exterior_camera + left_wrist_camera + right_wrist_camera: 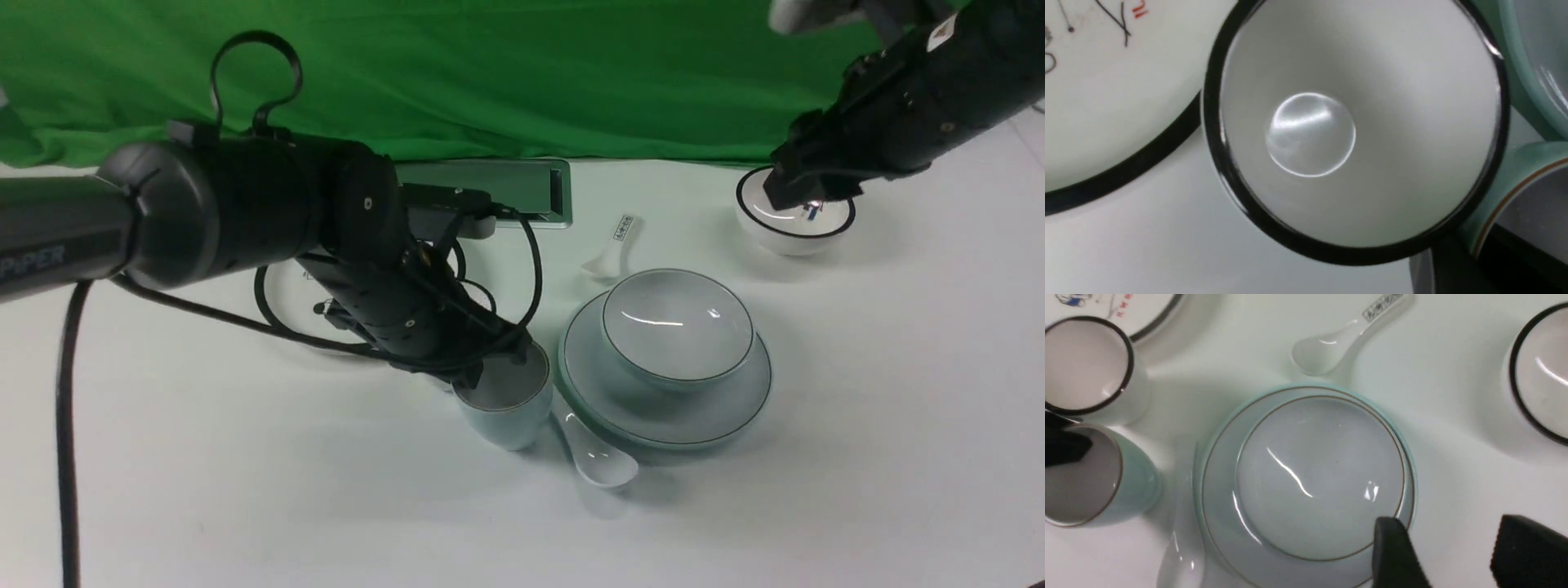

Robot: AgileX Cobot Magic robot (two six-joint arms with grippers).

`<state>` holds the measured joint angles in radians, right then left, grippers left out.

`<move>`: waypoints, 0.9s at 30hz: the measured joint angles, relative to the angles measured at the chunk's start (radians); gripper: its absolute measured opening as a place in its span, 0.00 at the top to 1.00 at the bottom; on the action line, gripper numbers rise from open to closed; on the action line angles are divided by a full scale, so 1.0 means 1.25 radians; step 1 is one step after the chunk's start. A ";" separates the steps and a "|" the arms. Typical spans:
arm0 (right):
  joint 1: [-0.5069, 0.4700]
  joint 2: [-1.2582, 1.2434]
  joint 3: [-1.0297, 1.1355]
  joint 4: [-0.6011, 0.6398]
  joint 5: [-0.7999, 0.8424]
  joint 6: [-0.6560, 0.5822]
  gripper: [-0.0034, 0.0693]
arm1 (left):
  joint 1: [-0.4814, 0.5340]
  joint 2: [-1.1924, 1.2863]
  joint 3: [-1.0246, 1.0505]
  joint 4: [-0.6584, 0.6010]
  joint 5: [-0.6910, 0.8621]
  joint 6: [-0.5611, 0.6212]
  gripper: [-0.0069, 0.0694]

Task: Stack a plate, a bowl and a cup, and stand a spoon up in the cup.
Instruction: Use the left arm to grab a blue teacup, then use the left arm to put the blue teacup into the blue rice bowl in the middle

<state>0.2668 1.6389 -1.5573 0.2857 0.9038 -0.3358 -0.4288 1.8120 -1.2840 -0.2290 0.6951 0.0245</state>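
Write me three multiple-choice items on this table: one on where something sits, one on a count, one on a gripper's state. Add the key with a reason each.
1. The bowl rests: A. on its side; B. on the plate; C. lifted in the air.
2. Spoons lying on the table: A. one; B. two; C. three.
3. The right gripper is: A. shut on a spoon; B. shut on the bowl; C. open and empty.
Key: 1 B, the bowl stands upright, centred on the plate. 2 B, the plain spoon lies beside the plate, a printed spoon behind it. 3 C, its fingers stand apart with nothing between.
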 joint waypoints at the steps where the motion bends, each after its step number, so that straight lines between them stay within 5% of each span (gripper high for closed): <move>1: 0.000 -0.029 0.000 -0.003 0.021 0.000 0.45 | 0.000 -0.016 -0.012 -0.008 0.014 0.005 0.91; 11: 0.000 -0.168 0.090 -0.006 0.035 0.000 0.45 | -0.041 0.035 -0.262 -0.176 0.042 0.214 0.91; 20: 0.000 -0.170 0.207 -0.008 -0.010 -0.001 0.45 | -0.087 0.293 -0.574 -0.080 0.183 0.187 0.91; 27: 0.000 -0.170 0.224 -0.009 -0.063 -0.001 0.45 | -0.087 0.373 -0.649 -0.049 0.229 0.154 0.91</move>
<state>0.2668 1.4262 -1.2776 0.2743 0.8245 -0.3375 -0.5374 2.2777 -2.0951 -0.2901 0.9819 0.2172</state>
